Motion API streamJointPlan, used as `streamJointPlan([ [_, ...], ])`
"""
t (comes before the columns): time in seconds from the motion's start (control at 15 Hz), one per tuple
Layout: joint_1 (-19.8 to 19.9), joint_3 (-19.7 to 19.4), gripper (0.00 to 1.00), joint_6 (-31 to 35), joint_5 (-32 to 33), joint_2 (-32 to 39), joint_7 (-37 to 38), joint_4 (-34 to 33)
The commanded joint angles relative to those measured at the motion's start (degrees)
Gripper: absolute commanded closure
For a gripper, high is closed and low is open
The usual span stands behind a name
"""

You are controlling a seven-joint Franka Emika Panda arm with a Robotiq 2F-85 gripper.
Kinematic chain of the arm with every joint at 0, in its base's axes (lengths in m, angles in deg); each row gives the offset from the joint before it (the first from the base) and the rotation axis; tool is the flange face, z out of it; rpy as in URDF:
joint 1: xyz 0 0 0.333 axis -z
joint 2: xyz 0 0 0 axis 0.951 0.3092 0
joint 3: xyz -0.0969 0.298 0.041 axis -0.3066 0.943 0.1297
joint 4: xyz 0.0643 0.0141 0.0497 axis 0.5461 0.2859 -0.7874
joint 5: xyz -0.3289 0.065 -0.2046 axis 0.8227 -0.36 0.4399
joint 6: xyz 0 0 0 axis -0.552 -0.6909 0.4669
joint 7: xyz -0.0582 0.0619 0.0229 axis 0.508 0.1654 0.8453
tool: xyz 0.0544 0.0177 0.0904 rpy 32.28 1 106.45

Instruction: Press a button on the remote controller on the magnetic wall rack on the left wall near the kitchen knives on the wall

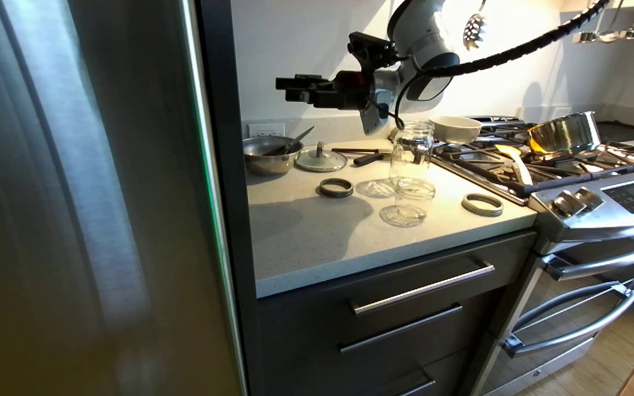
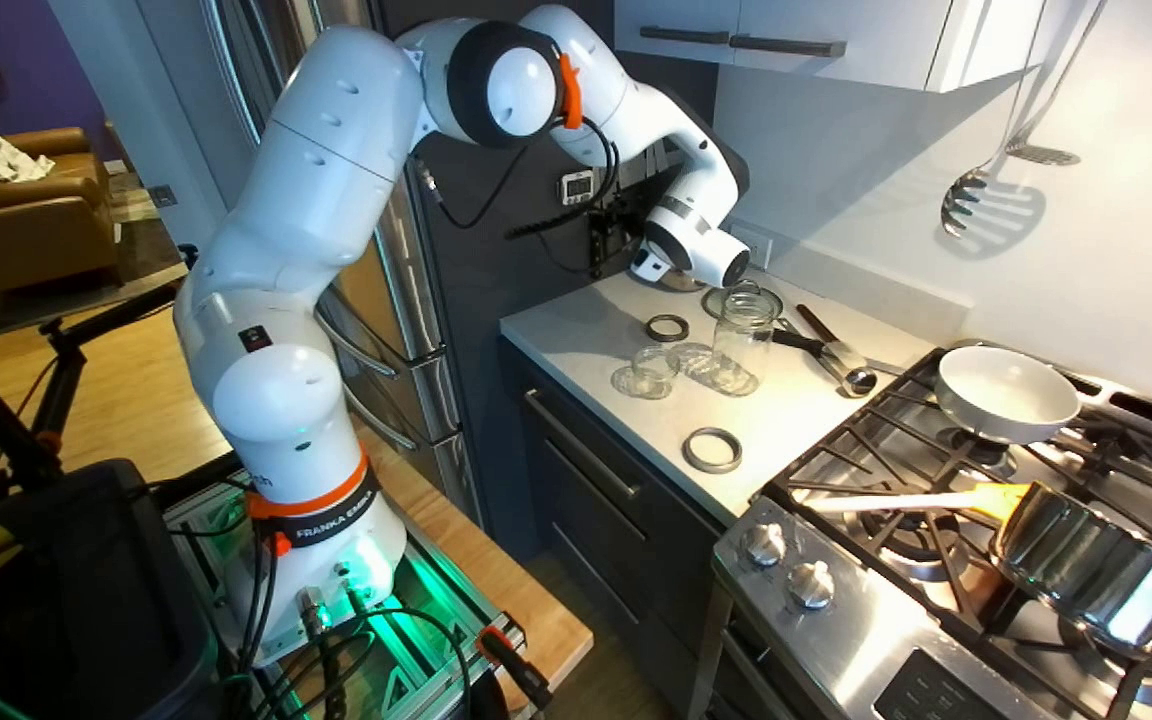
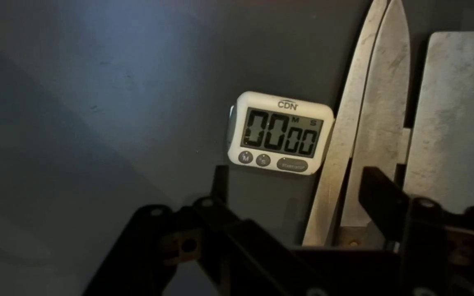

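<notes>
The device on the dark wall is a white CDN digital timer [image 3: 280,100], not visibly a remote controller. Its display reads 00 00. Below the display are a round M button [image 3: 245,157], a round S button [image 3: 263,160] and an oval start/stop button [image 3: 292,165]. The timer also shows in an exterior view [image 2: 577,187]. Kitchen knives [image 3: 379,123] hang right beside it. My gripper [image 3: 296,174] is open and empty, its fingertips apart just below the timer in the wrist view. It also shows in both exterior views [image 1: 289,89] [image 2: 608,238], facing the dark panel.
A counter [image 1: 306,242] below the arm holds a glass jar [image 1: 411,148], a smaller jar [image 1: 413,198], metal rings [image 1: 336,187], a glass lid [image 1: 321,159] and a metal bowl [image 1: 273,157]. The stove [image 2: 936,500] carries a white bowl [image 2: 1006,395] and a tilted pot [image 2: 1101,575].
</notes>
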Motion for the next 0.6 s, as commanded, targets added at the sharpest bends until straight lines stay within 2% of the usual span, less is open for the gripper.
streamJointPlan([
  [0.0, 0.14, 0.74, 0.50, -2.02, -2.45, 2.88, 2.00, -2.76],
  [0.4, -0.38, 1.57, 0.96, -2.20, -3.36, 4.99, 3.38, -4.66],
  [0.53, -0.64, 1.71, 1.00, -2.01, -3.26, 5.60, 3.89, -5.21],
])
